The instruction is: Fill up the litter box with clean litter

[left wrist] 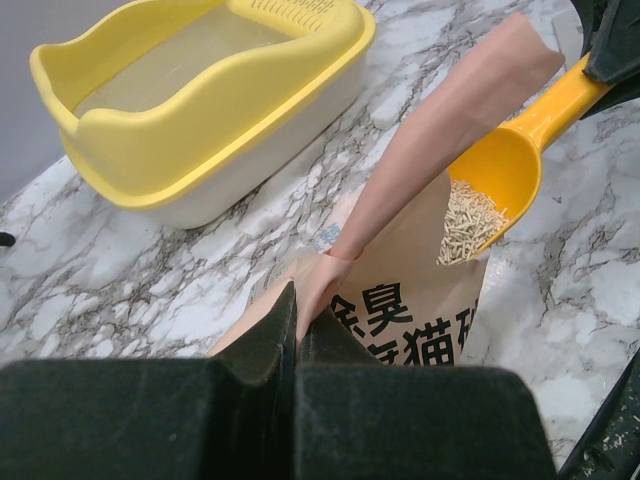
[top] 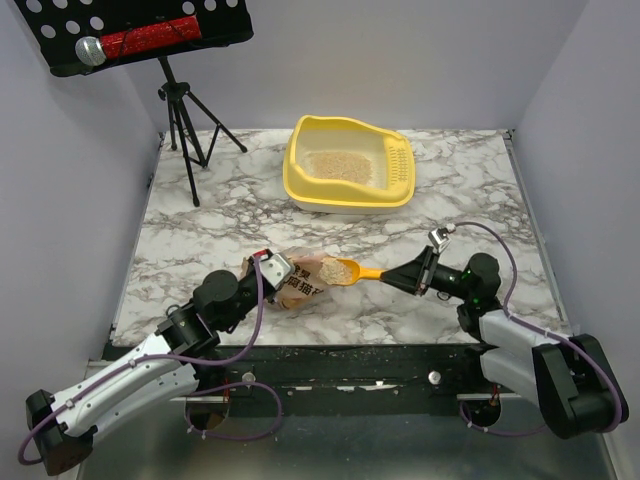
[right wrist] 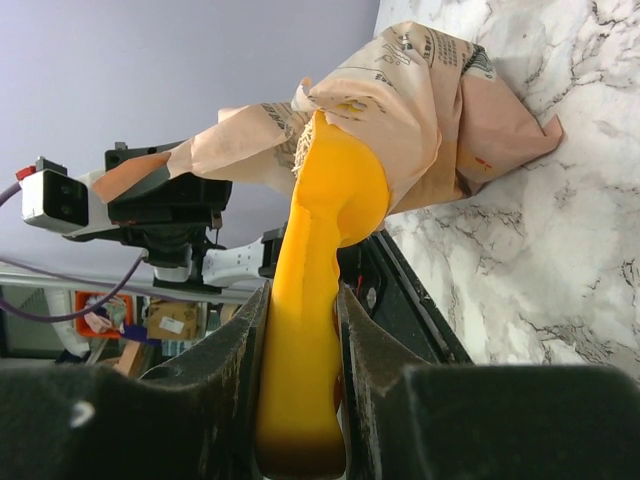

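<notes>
The yellow litter box (top: 297,182) stands at the back middle of the table, with a thin layer of pale clean litter (top: 338,166) on its floor. It also shows in the left wrist view (left wrist: 200,115). My left gripper (top: 273,268) (left wrist: 300,305) is shut on the edge of the tan-pink litter bag (top: 303,285) (left wrist: 420,300). My right gripper (top: 403,275) (right wrist: 303,295) is shut on the handle of the yellow-orange scoop (top: 347,270) (right wrist: 305,330). The scoop's bowl (left wrist: 495,175) sits at the bag's mouth and holds some litter pellets (left wrist: 468,220).
A black tripod (top: 185,110) with a tray and a red-handled microphone (top: 140,42) stands at the back left. Grey walls close the sides and back. The table's black front edge (top: 330,352) has scattered grains on it.
</notes>
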You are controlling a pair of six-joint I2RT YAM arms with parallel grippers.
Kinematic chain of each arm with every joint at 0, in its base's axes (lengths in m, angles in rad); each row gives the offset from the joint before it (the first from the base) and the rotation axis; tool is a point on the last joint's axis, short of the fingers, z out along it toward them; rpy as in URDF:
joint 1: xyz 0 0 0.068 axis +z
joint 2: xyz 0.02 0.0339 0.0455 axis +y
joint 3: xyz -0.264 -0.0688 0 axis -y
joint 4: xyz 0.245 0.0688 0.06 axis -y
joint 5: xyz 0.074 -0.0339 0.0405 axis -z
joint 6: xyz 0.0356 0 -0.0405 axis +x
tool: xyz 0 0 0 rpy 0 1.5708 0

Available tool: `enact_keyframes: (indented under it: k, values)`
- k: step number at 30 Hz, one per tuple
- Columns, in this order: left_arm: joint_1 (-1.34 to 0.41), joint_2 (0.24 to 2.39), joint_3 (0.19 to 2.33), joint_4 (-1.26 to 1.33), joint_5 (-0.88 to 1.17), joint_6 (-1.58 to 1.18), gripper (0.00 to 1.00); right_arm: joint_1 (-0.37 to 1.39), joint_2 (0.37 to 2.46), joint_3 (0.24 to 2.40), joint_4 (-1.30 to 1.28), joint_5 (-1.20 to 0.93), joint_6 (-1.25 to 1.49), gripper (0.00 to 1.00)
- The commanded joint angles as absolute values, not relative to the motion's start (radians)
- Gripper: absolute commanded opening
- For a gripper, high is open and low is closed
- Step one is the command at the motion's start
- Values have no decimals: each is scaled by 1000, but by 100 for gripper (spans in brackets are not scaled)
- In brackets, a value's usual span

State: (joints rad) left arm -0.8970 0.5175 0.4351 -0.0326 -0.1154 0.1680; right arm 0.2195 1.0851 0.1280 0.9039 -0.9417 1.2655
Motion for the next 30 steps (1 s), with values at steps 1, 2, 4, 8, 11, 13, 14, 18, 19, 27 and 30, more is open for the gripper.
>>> enact_keyframes:
  k: [1,2,4,8,11,13,14,18,19,27,30]
  values:
    - [-904,489,437,46,-89,161,0,207,1031,101,890,-927,1293,1]
    - [-904,485,437,48,-90,161,0,207,1022,100,882,-925,1296,1]
    - [-904,477,434,49,-97,161,0,207,1005,98,873,-917,1302,1]
    - [-904,463,433,49,-107,163,0,207,963,97,838,-907,1307,1]
    - [-905,459,436,51,-113,161,0,207,934,98,815,-900,1319,1]
    - [-904,456,436,52,-120,161,0,207,910,103,790,-899,1327,1]
    - [-904,453,436,52,-123,161,0,207,898,106,775,-896,1328,1]
    - [-904,437,434,57,-136,163,0,207,836,120,683,-871,1324,1]
    - [-904,433,434,58,-138,163,0,207,822,123,661,-867,1325,1]
    - [-904,425,437,61,-164,163,0,207,741,155,548,-847,1335,1]
    - [-904,422,437,63,-164,163,0,207,726,164,545,-838,1361,1]
